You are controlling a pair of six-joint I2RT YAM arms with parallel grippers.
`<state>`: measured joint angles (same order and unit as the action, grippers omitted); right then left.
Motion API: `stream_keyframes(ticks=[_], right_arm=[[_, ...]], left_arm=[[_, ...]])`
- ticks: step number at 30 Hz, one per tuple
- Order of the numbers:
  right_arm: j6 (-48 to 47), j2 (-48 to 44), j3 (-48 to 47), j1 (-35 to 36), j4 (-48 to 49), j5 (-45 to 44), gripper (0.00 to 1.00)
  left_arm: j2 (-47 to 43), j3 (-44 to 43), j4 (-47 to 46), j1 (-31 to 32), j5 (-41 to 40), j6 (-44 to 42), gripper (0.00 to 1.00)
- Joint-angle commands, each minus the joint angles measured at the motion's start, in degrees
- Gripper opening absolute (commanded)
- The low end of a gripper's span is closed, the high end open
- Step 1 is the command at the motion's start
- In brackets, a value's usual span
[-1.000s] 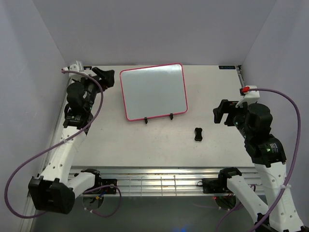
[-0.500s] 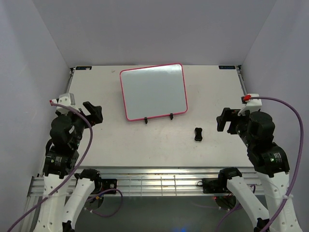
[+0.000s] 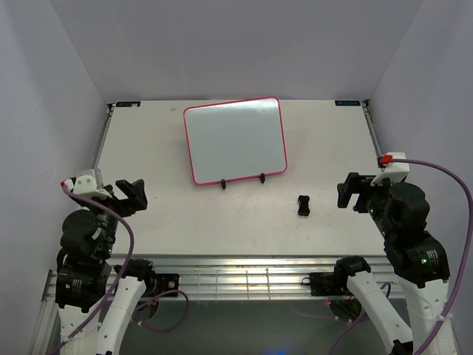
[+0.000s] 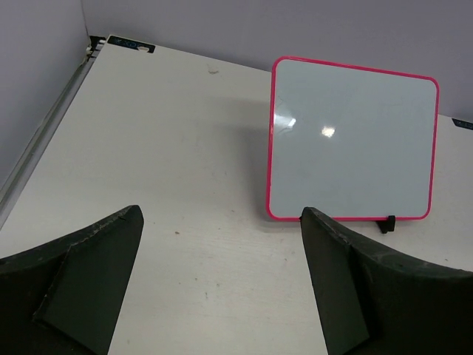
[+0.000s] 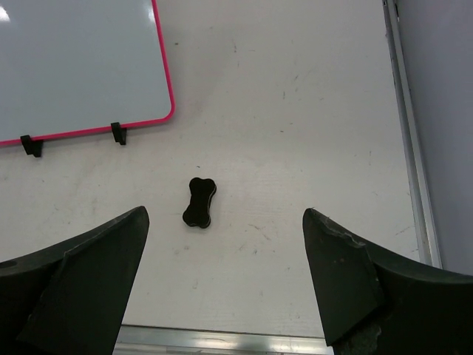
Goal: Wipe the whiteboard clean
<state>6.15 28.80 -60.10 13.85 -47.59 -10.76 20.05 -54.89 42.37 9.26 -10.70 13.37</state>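
The whiteboard (image 3: 235,140) has a pink-red frame and a blank white face. It stands propped on a thin black easel (image 3: 242,180) at the back middle of the table. It also shows in the left wrist view (image 4: 351,140) and the right wrist view (image 5: 77,66). A small black bone-shaped eraser (image 3: 303,205) lies on the table in front of the board's right corner, also in the right wrist view (image 5: 200,202). My left gripper (image 3: 133,196) is open and empty at the left near edge. My right gripper (image 3: 352,191) is open and empty, right of the eraser.
The table (image 3: 222,222) has metal rails along its left (image 3: 103,144) and right (image 3: 372,126) edges and a grooved metal strip (image 3: 244,277) at the front. Grey walls close in the back and sides.
My left arm has pulled back from beside the board's upper left corner to the near left edge. My right arm has drawn back slightly toward the near right.
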Motion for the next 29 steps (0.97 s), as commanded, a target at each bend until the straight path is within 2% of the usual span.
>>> stream_keyframes(ticks=[1, 29], right_arm=[[-0.5, -0.5, 0.7, -0.1, 0.7, -1.7, 0.9], [-1.1, 1.2, 0.9, 0.0, 1.5, 0.7, 0.9]], left_arm=[[0.0, 0.6, 1.4, 0.3, -1.3, -0.9, 0.98], [1.0, 1.7, -0.1, 0.8, -1.6, -0.4, 0.98]])
